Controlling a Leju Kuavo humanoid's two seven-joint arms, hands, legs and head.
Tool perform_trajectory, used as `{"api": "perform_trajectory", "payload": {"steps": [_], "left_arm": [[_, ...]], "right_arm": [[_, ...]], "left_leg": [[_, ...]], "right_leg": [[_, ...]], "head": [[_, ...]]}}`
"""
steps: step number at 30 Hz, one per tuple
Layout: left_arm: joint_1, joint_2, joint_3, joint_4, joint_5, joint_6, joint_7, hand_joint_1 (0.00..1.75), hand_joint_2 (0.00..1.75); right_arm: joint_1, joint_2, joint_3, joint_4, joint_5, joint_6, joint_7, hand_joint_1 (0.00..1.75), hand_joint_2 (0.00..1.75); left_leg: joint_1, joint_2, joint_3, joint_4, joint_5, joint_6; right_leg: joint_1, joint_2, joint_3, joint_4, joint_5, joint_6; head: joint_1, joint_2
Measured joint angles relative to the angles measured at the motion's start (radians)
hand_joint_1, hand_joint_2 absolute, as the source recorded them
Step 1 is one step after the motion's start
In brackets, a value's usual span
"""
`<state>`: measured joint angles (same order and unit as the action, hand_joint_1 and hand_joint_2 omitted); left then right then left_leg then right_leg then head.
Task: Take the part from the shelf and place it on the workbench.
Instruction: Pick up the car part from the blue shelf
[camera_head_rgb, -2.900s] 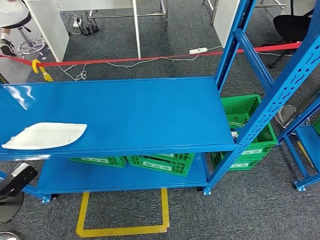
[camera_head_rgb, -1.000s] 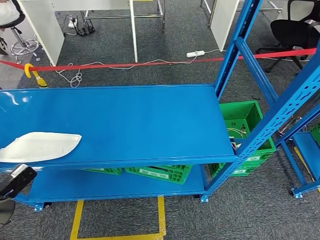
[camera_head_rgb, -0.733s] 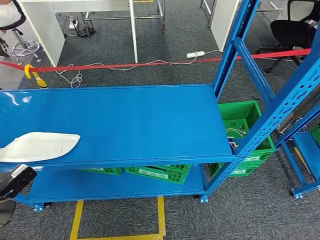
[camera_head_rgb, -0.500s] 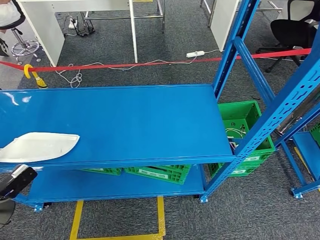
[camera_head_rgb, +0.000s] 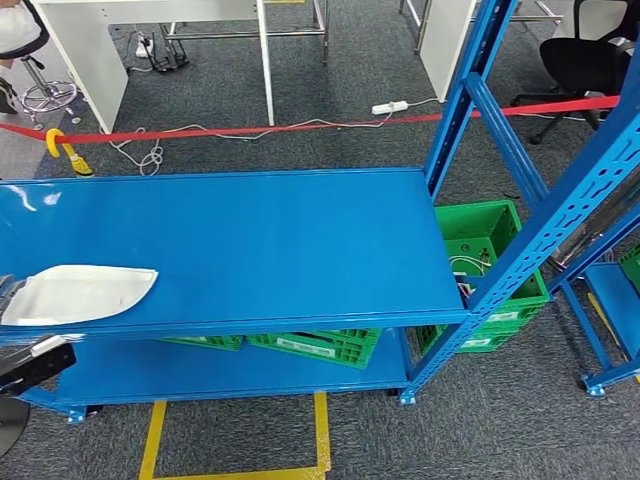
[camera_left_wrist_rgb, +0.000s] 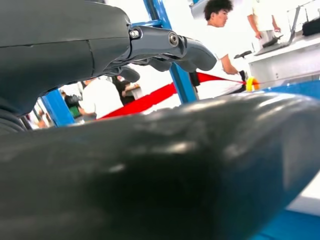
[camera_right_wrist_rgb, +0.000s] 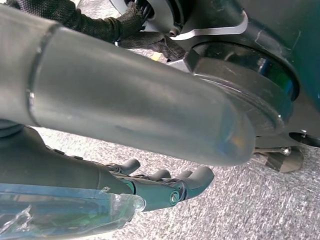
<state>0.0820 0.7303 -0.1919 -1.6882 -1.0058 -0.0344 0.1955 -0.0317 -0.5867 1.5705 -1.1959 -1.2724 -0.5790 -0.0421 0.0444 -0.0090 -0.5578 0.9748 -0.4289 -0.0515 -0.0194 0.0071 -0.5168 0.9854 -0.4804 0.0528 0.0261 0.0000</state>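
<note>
- Fingers (camera_left_wrist_rgb: 166, 42) of the left hand (camera_left_wrist_rgb: 113, 100) stretch out straight and apart, holding nothing; this hand sits above the shelf board, at the left end of the white part.
- Right hand (camera_right_wrist_rgb: 124, 150) hangs over grey floor, fingers (camera_right_wrist_rgb: 177, 185) loosely extended, empty, well apart from the work.
- Beyond the left fingers, the part (camera_head_rgb: 75, 294), a flat white shell, lies on the shelf board with its long axis along the front edge, its pointed end away from the hand.
- Judged nearer: the left hand.
</note>
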Motion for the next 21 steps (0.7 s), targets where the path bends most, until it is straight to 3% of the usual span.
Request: {"api": "perform_trajectory", "payload": {"steps": [8,21], "left_arm": [[0.002,0.071,-0.037,0.030,-0.063,-0.003,-0.018,0.00,0.00],[0.007,0.105,-0.068,0.043,-0.089,-0.009,-0.029,0.00,0.00]], "right_arm": [[0.001,0.000,0.000,0.000,-0.001,-0.005,0.000,0.00,0.00],[0.003,0.000,0.000,0.000,-0.001,-0.016,0.001,0.00,0.00]], "left_leg": [[0.000,0.000,0.000,0.000,0.000,0.000],[0.000,0.000,0.000,0.000,0.000,-0.001]], "right_leg": [[0.000,0.000,-0.002,0.000,0.000,-0.001],[0.000,-0.001,-0.001,0.002,-0.001,-0.001]], "head": [[0.000,0.000],[0.000,0.000]]}}
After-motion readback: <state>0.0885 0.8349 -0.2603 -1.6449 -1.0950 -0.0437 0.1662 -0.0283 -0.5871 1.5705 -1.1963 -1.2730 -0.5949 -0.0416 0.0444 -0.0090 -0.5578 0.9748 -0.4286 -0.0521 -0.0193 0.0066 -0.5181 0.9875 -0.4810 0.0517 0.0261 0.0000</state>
